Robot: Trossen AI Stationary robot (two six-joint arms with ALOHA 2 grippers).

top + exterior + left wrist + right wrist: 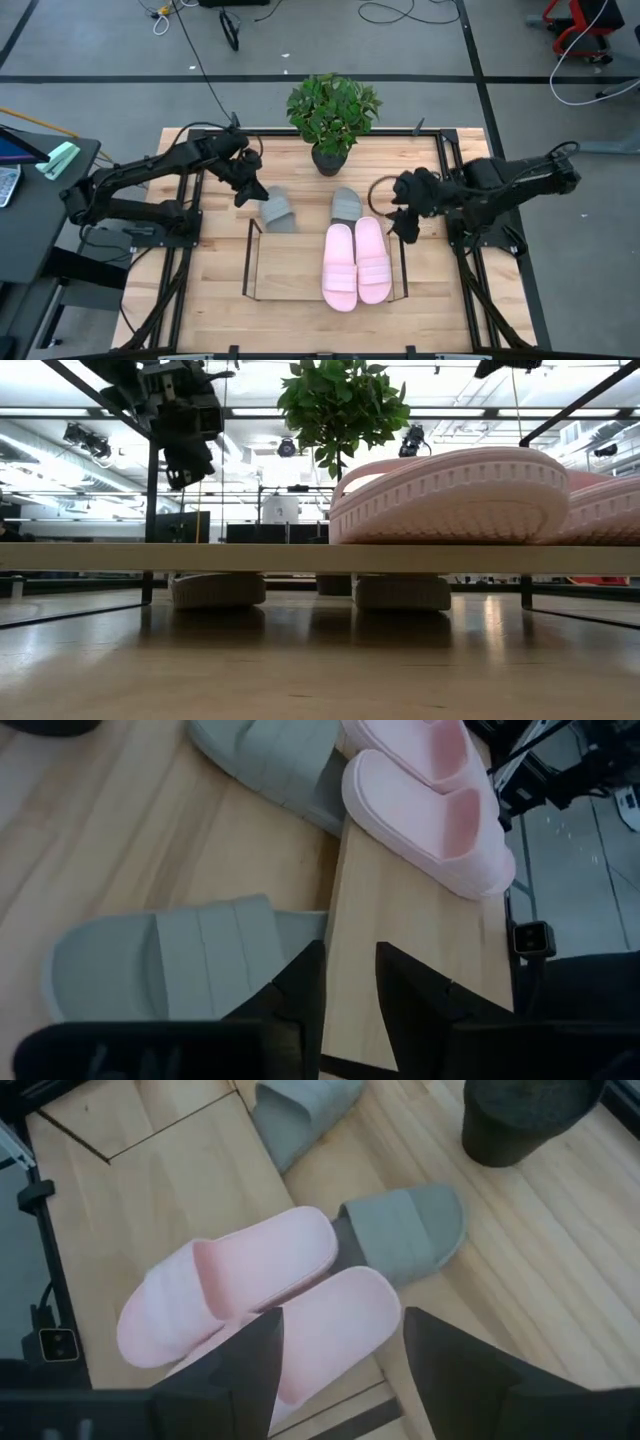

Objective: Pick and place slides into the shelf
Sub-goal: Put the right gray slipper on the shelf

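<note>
Hovering above the left grey slide (279, 209), the left gripper (243, 187) has its fingers a narrow gap apart and holds nothing. Both pink slides (355, 264) lie on the shelf (285, 270) board, right half; the second grey slide (346, 205) sits on the table just behind the shelf's back edge. Right gripper (405, 222) is moving beside the pink pair, jaws half open, empty. Risks: so narrow a gap may not straddle the strap, pushing the slide away; a sloppy lift could catch the wire frame; the plant pot (330, 160) stands near.
</note>
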